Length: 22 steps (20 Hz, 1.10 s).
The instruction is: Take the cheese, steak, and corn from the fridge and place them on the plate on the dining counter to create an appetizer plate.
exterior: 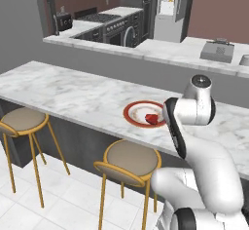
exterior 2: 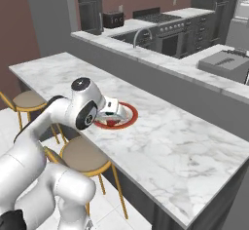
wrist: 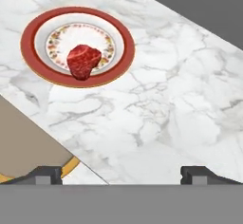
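Nearest the hand camera, the two dark fingertips (wrist: 45, 174) of the gripper (wrist: 121, 174) are being seen at opposite sides of the frame, jaws standing wide apart with nothing between them. Beneath them the white, grey-veined marble top of the dining counter (wrist: 161, 109) is being crossed diagonally; its near edge is cutting the lower left corner, where a tan stool seat with a golden rim (wrist: 28, 142) is being glimpsed below.

The plate (wrist: 33, 52) is being recorded flat on the marble, red-rimmed with a patterned pale centre. The steak (wrist: 83, 60), a dark-red irregular piece, is lying on the plate's centre, slightly toward the near rim. The gripper is held apart from both, above bare marble beside the plate.

In the left base view the plate (exterior: 133, 112) with the steak (exterior: 151, 119) is being seen near the counter's front edge, partly hidden by the white arm (exterior: 194, 107). Two round stools (exterior: 131, 158) are being noted on white tiled floor (exterior: 68, 200) before the dark grey counter base. Behind, a second pale counter (exterior: 160, 48), a stove (exterior: 104, 22) and dark cabinets are being observed; walls are grey and reddish-brown. The fridge (exterior: 170, 9) is standing at the rear.
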{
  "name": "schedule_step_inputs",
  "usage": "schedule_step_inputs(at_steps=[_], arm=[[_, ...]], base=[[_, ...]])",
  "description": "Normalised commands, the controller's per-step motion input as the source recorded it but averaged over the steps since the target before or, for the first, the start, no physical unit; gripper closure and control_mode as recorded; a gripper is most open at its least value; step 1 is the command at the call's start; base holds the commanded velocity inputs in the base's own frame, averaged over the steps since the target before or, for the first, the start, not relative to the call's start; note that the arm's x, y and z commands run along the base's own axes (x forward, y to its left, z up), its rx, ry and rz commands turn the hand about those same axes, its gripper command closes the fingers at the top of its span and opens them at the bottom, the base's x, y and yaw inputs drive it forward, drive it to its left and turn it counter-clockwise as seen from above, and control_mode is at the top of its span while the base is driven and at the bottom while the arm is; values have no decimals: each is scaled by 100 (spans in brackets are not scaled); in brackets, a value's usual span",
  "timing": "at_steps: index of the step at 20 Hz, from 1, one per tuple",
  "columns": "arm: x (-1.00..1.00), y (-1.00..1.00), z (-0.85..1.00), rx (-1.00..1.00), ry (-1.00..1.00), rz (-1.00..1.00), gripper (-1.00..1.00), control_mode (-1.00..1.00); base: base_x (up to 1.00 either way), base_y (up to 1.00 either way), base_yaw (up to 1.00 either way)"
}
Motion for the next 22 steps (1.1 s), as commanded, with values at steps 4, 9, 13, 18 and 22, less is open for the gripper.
schedule_step_inputs(at_steps=[4,9,13,18,22], arm=[[-100,11,1,-9,7,0,-100,-100],[-100,9,0,-6,-14,4,-100,-100],[-75,-12,0,-1,-10,2,-100,100],[0,0,0,0,0,0,-100,100],[0,0,0,0,0,0,-100,100]], base=[[0,0,0],[0,0,0],[-25,-15,0],[-100,-94,0],[-100,-100,0]])
